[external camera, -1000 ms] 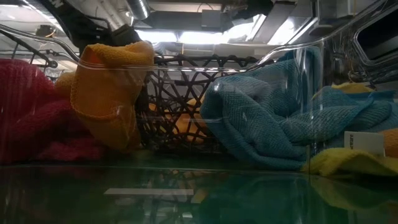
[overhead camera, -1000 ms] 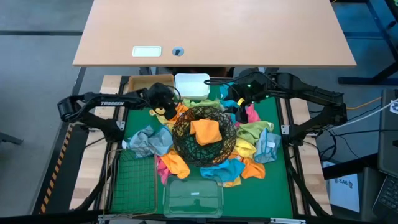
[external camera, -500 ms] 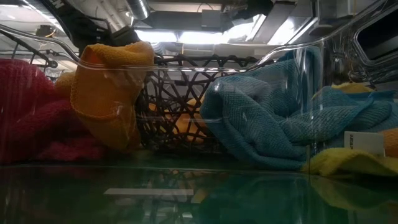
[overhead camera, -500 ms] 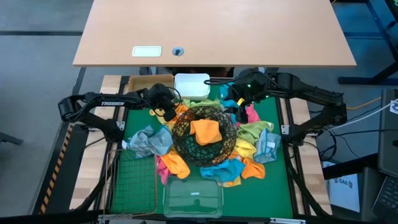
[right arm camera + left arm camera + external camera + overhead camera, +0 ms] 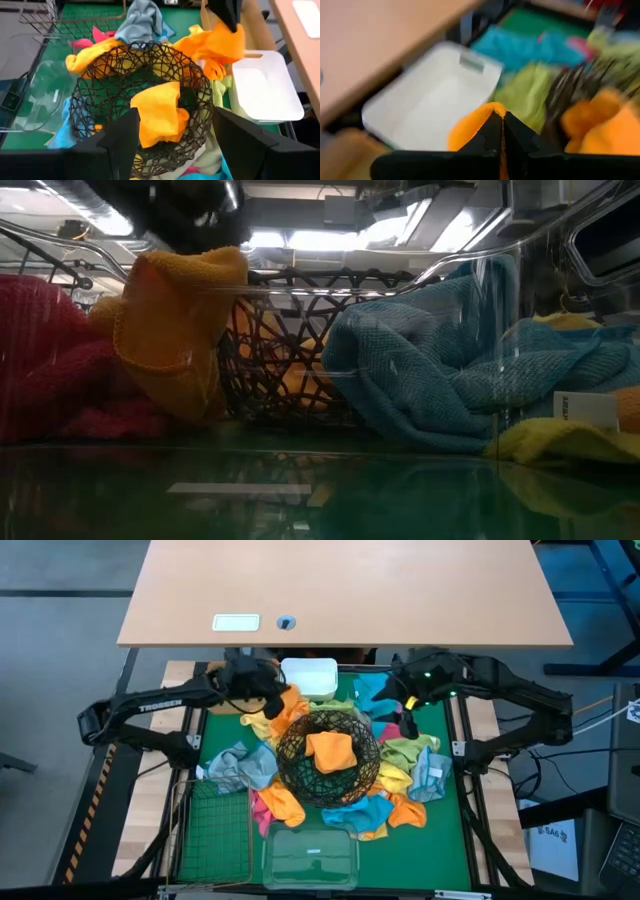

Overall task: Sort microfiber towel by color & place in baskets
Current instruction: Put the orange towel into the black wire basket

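My left gripper point(image 5: 270, 692) is shut on an orange towel point(image 5: 291, 705) above the pile, between the white tub point(image 5: 308, 677) and the black wire bowl point(image 5: 328, 752). Another orange towel point(image 5: 157, 112) lies inside the bowl. My right gripper point(image 5: 177, 150) stands open above the bowl's far right side and touches nothing. Blue, pink, yellow-green, grey and orange towels lie heaped around the bowl. The copper-brown wire basket point(image 5: 215, 830) and the clear box point(image 5: 310, 858) stand at the near edge. My left gripper pinches a bunched-up peak of the orange towel point(image 5: 479, 120) between its two shut fingers. The fingers point(image 5: 229, 17) come in at a slant, closer to sideways than straight down. The towel point(image 5: 215, 47) hangs slack below them, and its lower end reaches down beside the bowl's far rim.
A tan desk point(image 5: 340, 590) overhangs the table's far edge, just behind the white tub. A blue towel point(image 5: 440, 370) and an orange towel point(image 5: 175, 330) lie right behind the clear box's wall. The green mat shows bare at the near right and along the left side.
My left gripper has shut on the orange towel and risen toward the far edge, pulling the towel up out of the pile. My right gripper has drawn back toward the table's right edge and has stayed open.
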